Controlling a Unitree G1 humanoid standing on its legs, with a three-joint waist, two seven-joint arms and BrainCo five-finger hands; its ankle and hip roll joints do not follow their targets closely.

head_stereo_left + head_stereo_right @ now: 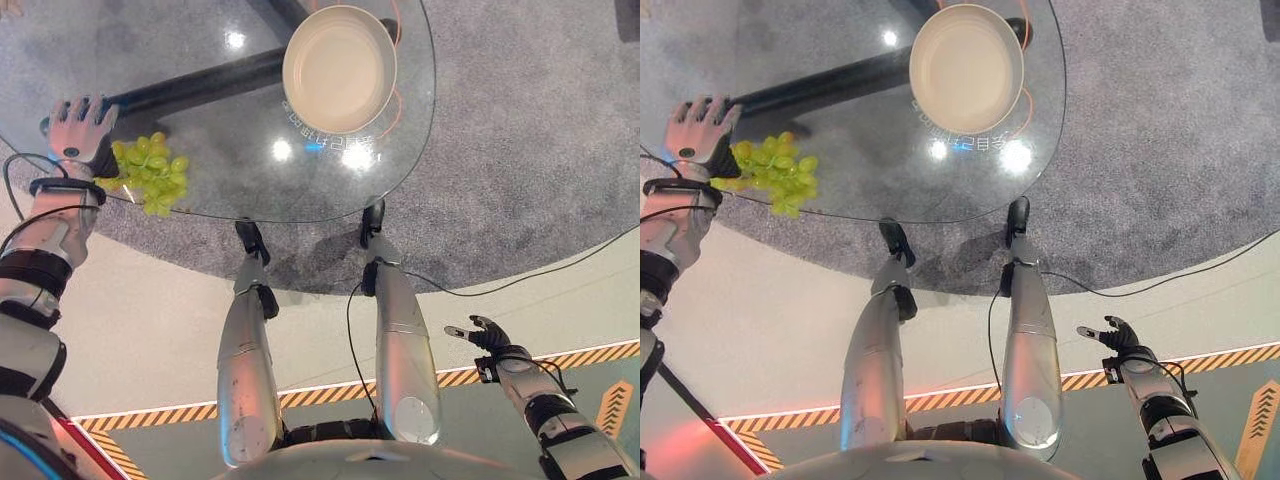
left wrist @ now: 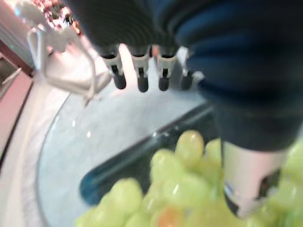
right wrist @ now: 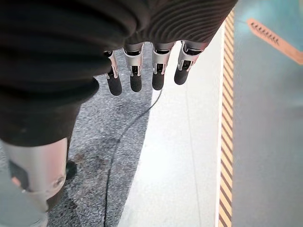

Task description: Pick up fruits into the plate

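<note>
My left hand [image 1: 80, 125] is up over the left edge of the round glass table [image 1: 250, 190], its fingers [image 2: 139, 71] held out straight with the thumb apart, closed on nothing. The bunch of green grapes [image 1: 150, 172] lies on the glass just to the right of that hand, close to the near-left rim. In my left wrist view the grapes [image 2: 180, 189] sit under the palm with the thumb beside them; whether the thumb touches them I cannot tell. The fingertips reach out over bare glass beyond the bunch.

The cream plate [image 1: 340, 68] stands on the far right part of the table, well apart from the grapes, and nothing lies in it. A dark bar [image 1: 190, 90] of the table's frame runs beneath the glass from the left side toward the plate.

My right hand [image 1: 482, 333] hangs low on the near right, away from the table and above the floor by the orange and black striped line [image 1: 560, 360]. Its fingers [image 3: 135, 75] are relaxed and straight, holding nothing, with grey carpet [image 3: 109, 156] and pale floor beneath them.
</note>
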